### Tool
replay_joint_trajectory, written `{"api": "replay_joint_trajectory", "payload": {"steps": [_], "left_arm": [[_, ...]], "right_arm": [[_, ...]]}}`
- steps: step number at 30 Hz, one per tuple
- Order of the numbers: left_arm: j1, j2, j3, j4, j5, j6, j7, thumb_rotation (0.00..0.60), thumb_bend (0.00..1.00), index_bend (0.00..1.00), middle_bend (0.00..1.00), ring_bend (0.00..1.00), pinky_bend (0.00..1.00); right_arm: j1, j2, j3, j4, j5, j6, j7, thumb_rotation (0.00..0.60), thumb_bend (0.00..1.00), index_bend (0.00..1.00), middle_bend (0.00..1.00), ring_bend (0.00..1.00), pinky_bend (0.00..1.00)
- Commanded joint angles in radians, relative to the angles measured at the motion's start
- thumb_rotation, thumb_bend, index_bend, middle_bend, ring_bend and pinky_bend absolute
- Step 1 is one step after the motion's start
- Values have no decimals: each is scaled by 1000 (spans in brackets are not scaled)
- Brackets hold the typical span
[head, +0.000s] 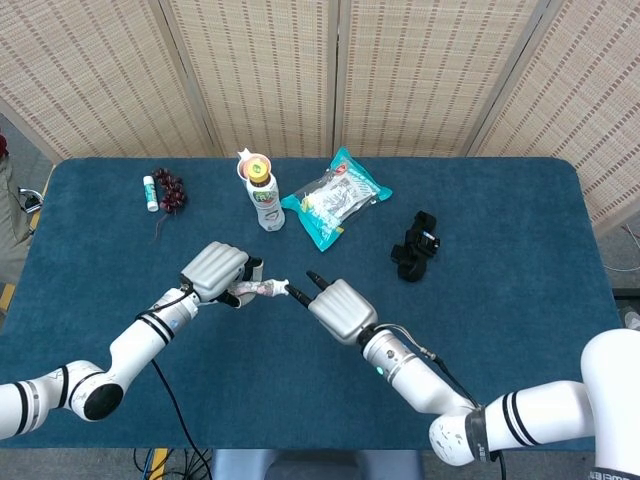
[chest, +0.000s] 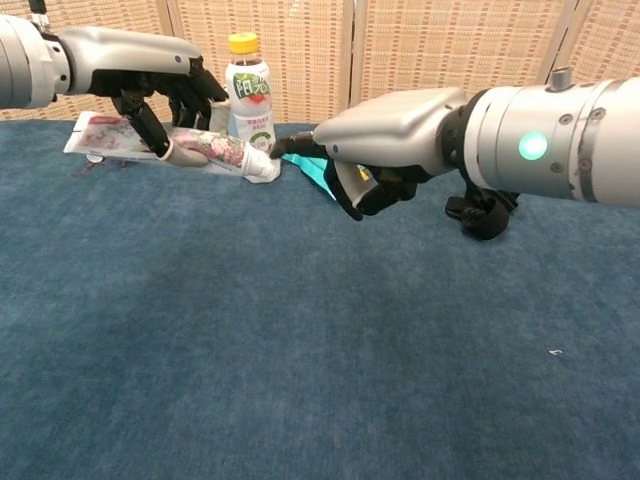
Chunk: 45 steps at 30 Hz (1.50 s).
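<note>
My left robot hand (chest: 165, 95) gripped a printed tube (chest: 205, 150) by its body, lifted above the tabletop (chest: 300, 330), cap end out toward my right robot hand (chest: 375, 150), prob. for access. Rt fingertips (chest: 290, 147) touched the white cap (chest: 260, 166); firm pinch unconfirmed.

Lab-style test setup: blue-clothed table (head: 520, 230), woven folding screens (head: 260, 70) behind.

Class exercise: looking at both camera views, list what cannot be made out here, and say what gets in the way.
- Printed white tube: head view, the left hand covers most of it; its print is too small to read.
- Right hand: whether its fingertip touches the tube's cap, unclear in both views.
- Small black device: chest view, the right forearm hides its far part.
</note>
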Motion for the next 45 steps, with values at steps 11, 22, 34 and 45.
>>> {"api": "replay_joint_trajectory", "payload": {"steps": [11, 22, 34, 45], "left_arm": [[2, 7, -5, -6, 4, -4, -14, 600, 454, 627, 688, 555, 396], [10, 24, -15, -26, 19, -10, -52, 600, 454, 627, 689, 555, 398], [23, 46, -26, -56, 46, -15, -105, 600, 455, 628, 689, 555, 404], [28, 58, -23, -48, 60, -34, -132, 600, 455, 627, 689, 555, 406]], "right_arm": [[-1, -7, -8, 20, -4, -7, 21, 600, 1000, 19, 594, 430, 503], [3, -23, -8, 43, -4, -12, 31, 600, 1000, 19, 595, 430, 503], [14, -50, 0, 83, 8, -24, 39, 600, 1000, 19, 594, 430, 503], [-2, -29, -4, 64, -14, -12, 63, 600, 1000, 19, 594, 430, 503]]}}
